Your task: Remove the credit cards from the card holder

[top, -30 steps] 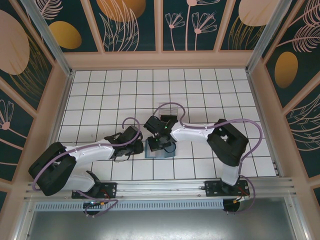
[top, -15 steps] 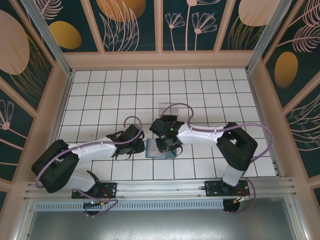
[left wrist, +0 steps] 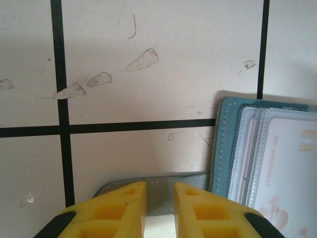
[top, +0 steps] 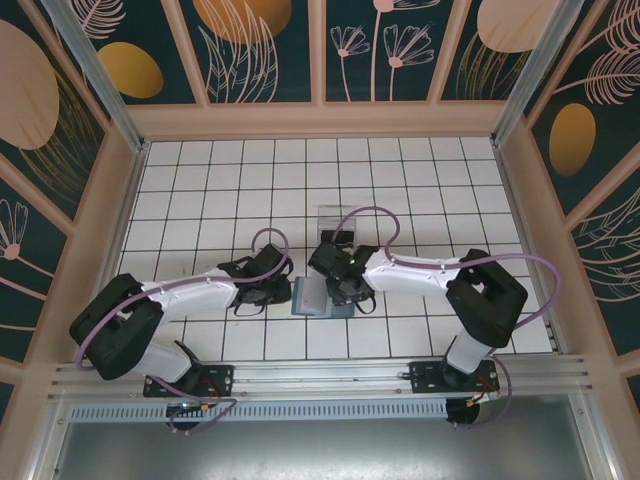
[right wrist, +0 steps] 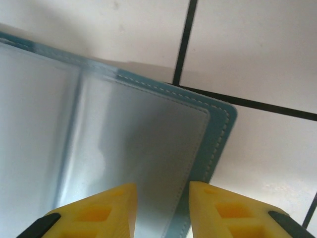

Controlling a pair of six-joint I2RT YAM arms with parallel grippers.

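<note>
Teal soft card holder (top: 316, 298) lies opened flat on the white tiled table (top: 200, 190), near the front edge, btwn the two grippers. Long axis runs approx left-right across the table, roughly parallel to the near edge; short sides face the arms' wrists. L gripper (top: 284, 292) sits at its left end, R gripper (top: 345, 293) over its right half. Left wrist view: holder's left edge (left wrist: 225, 144) comes in from the right w/ pale stitching, stacked clear sleeves stepping inward. A pale card (left wrist: 290, 168) sits in the sleeves, long side running up-down in that view, small gold mark near its top, pinkish print lower down. Card and holder both cut off by the right and bottom frame edges, so card count can't be read. L gripper jaws stand narrow; a grey-green flap (left wrist: 159, 184) of the holder lies flat beneath them, not pinched, though the flap's lower part is hidden behind the yellow fingers (left wrist: 116, 208). Right wrist view: rounded teal corner (right wrist: 218, 131) points to the right of frame, glossy clear pocket (right wrist: 124, 148) inside the stitch line; glare washes out whatever lies under the film. R gripper (right wrist: 162, 191) jaws are parted a moderate amt above that pocket, nothing btwn them; can't tell if the tips touch the film. Clear stand (top: 335, 216) sits farther back on the table, apart from the holder, partly hidden by the R arm's cable.
</note>
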